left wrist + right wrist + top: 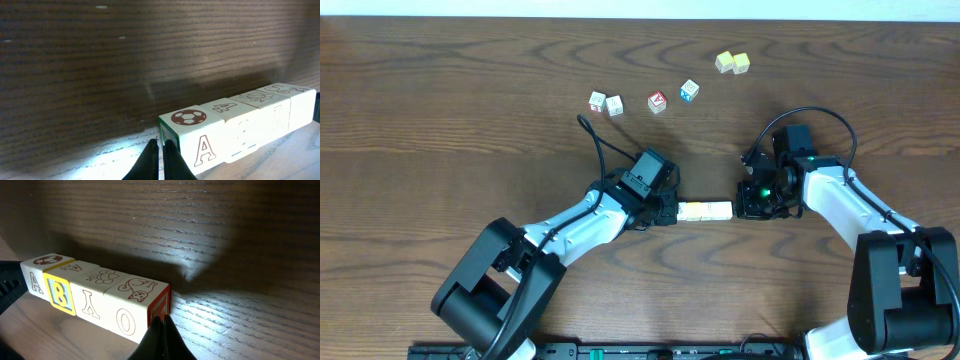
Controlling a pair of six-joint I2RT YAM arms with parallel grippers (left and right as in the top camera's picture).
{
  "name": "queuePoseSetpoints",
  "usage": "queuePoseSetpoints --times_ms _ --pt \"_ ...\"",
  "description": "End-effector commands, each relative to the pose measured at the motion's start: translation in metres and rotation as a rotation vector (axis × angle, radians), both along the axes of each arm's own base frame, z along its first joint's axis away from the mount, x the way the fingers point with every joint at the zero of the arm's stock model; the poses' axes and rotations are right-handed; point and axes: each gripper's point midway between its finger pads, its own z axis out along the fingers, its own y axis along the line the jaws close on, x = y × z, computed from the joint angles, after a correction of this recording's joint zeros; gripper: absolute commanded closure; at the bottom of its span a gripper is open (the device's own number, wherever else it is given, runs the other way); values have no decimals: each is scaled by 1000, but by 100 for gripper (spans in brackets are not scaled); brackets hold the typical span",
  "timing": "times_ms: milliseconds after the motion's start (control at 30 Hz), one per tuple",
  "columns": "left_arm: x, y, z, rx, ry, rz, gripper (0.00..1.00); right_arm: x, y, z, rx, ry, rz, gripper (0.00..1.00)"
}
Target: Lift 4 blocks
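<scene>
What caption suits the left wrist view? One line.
Shut left gripper pressing the soccer-ball end of the four blocks, lined in a row.

Desk: dark brown wood-grain top that fills nearly the whole overhead view, with the grain running left to right. Far edge: a pale strip lies beyond it; wall or floor cannot be determined. Near edge: a black rail. Lighting: uneven. The right wrist view shows a bright patch on the desk, ringed by shadow.
</scene>
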Motion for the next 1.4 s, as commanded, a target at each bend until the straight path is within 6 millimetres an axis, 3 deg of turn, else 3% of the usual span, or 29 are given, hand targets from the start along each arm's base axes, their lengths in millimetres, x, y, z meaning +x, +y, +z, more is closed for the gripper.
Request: queuePoseSetpoints --times_ms 0,433,733,1367 --pt "-1 -7 -1 -17 14 -16 93 2 18 10 99 9 -4 99" --pt "-8 -15 4 -68 48 -46 93 3 22 13 125 10 -10 99" --pt "-5 -18 22 -98 9 -47 93 5 24 14 134 -1 -8 99" --pt "-9 -22 24 -123 27 -64 93 6 32 20 190 -4 -2 99"
